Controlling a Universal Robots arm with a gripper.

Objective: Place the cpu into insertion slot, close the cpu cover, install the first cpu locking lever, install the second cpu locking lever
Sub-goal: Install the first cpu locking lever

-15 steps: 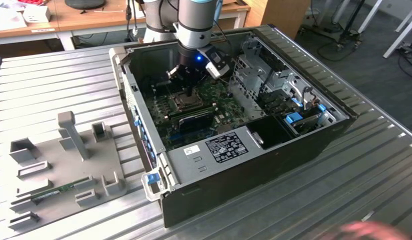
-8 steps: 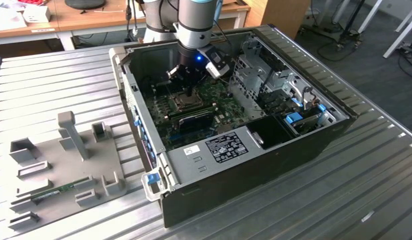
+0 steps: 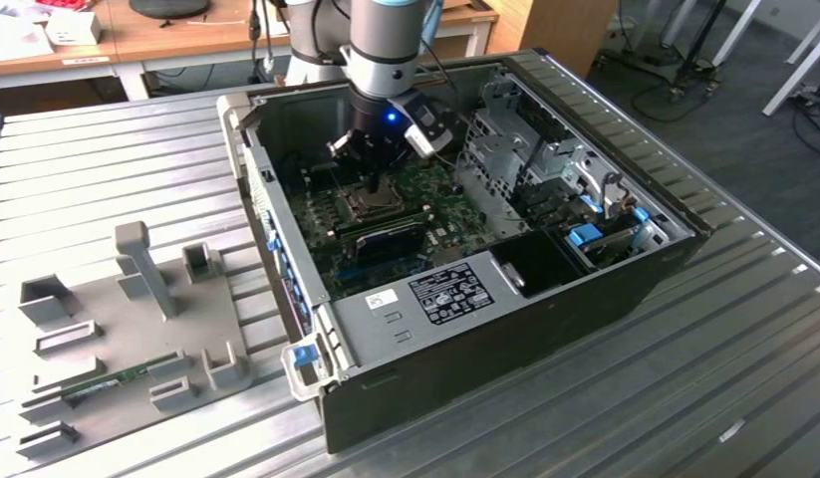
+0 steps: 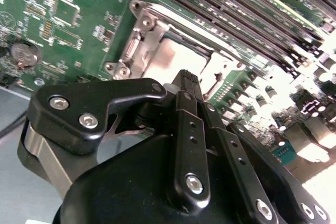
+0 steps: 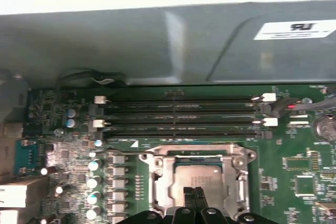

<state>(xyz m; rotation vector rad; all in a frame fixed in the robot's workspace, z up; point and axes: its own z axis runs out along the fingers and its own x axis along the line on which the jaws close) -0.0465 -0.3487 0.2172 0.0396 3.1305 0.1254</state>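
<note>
While the cpu (image 5: pixel 195 178) lies in the insertion slot (image 3: pixel 367 209), above centre in the exterior view, the cpu cover (image 5: pixel 199 157) seems lowered around it. The gripper (image 5: pixel 195 196), fingers pressed together and empty, hangs just above; seating the cover, I judge, calls for level pressure.

cpu (image 5: pixel 199 174): dull grey metal top, smooth
cover (image 5: pixel 157 179): bright silver metal, slight gloss
gripper (image 4: pixel 189 80): matt black, smooth
screws (image 4: pixel 194 183): shiny metal
board (image 5: pixel 299 177): green, glossy
memory slots (image 5: pixel 178 111): black plastic
case (image 5: pixel 131 40): grey sheet metal, matt
table (image 3: pixel 118 149): ribbed bare metal, satin sheen
</note>
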